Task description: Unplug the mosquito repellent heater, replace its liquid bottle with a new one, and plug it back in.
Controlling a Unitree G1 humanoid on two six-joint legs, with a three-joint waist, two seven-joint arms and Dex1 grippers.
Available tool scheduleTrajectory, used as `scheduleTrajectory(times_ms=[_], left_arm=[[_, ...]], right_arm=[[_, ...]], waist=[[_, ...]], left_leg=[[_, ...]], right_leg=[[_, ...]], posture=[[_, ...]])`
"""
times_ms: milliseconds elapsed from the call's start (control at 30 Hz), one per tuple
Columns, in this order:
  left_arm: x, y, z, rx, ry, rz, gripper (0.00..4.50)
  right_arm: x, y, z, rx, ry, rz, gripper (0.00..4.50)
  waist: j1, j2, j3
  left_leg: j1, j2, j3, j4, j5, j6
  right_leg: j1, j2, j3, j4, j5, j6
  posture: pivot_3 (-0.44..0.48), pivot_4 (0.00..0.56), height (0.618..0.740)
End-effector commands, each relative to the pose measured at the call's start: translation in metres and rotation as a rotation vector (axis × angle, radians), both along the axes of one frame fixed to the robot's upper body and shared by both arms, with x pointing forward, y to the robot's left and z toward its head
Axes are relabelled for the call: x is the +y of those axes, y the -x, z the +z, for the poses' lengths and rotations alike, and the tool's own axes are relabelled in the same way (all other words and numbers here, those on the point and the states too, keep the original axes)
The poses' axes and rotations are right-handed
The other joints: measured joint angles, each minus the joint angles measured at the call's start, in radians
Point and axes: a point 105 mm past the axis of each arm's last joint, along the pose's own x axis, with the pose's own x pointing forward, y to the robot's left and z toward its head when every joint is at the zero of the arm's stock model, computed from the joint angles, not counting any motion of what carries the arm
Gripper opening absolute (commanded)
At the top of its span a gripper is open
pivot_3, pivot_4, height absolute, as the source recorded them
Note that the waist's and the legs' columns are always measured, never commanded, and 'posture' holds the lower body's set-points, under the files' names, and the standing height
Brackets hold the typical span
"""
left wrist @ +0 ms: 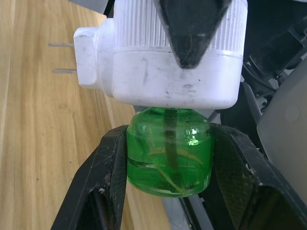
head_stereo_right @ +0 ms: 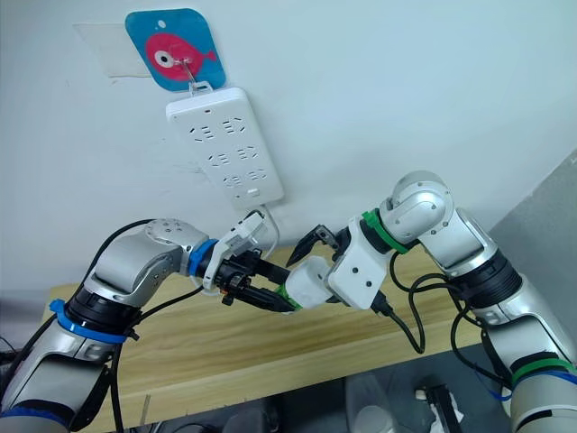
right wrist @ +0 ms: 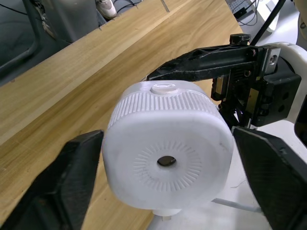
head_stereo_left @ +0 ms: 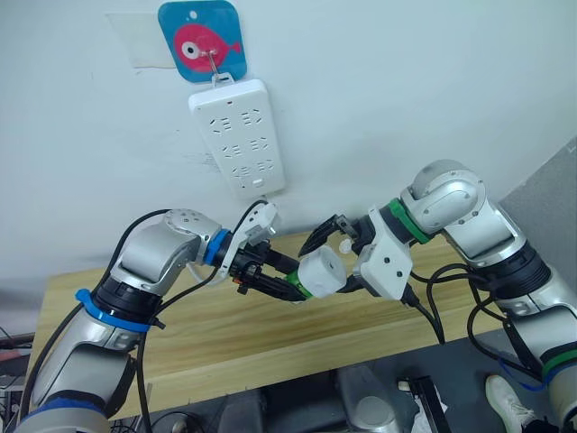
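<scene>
Green liquid bottle [left wrist: 170,152], nearest my left wrist camera, sits clamped between my left gripper [left wrist: 169,158]'s two black fingers [left wrist: 112,177], one pad on each side of its glass wall. Its neck enters the underside of the mosquito repellent heater [left wrist: 168,72], whose two plug prongs [left wrist: 61,58] point free into the air, so the unit is already unplugged. My right gripper [right wrist: 165,170] is letting go of the white heater body, its fingers [right wrist: 72,177] opening at opposite flanks, with the domed end and round vent hole [right wrist: 166,161] facing the right wrist camera.

Step in hand, as I judge it: letting go of the heater with my right gripper, the bottle fitted in it, both held in mid-air between my two arms. The next move leaves the bottle and heater together in my left gripper. A slack left grip would let the smooth glass slip.

Below the held pair lies the pale wooden bench [head_stereo_left: 225,334], bare under my arms. Beyond it, on the white wall, hangs the white power strip [head_stereo_left: 237,135], every socket unoccupied, suspended from a hook on a blue plaque with a pink fish [head_stereo_left: 200,41]. No new bottle can be identified.
</scene>
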Motion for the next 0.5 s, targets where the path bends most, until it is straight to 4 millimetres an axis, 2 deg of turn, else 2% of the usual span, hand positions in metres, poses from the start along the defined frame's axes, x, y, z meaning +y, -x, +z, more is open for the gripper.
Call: scheduleTrajectory(times_ms=[33, 267, 500], left_arm=[[0.003, 0.000, 0.009, -0.077, 0.053, 0.015, 2.21], [0.014, -0.005, 0.012, -0.166, 0.109, 0.122, 2.21], [0.017, -0.002, 0.018, -0.235, 0.181, 0.183, 2.21]], right_arm=[[-0.008, 0.000, 0.016, -0.053, -0.006, -0.014, 4.50], [-0.030, 0.007, 0.035, 0.032, -0.020, -0.144, 4.50], [-0.047, 0.015, 0.067, 0.347, -0.186, -0.432, 4.50]], waist=[[0.001, 0.000, 0.000], [0.001, 0.000, 0.000], [0.004, 0.000, -0.001]], left_leg=[[0.000, 0.000, 0.000, 0.000, 0.000, 0.000], [0.001, 0.000, 0.001, -0.001, 0.000, 0.000], [0.001, 0.000, 0.001, -0.001, 0.000, 0.000]], right_leg=[[0.000, 0.000, 0.000, 0.001, 0.000, 0.000], [0.000, 0.000, 0.001, -0.001, 0.000, 0.000], [0.000, 0.000, 0.001, 0.000, 0.000, 0.000]], posture=[[-0.273, 0.199, 0.740], [-0.267, 0.188, 0.740], [-0.268, 0.186, 0.740]])
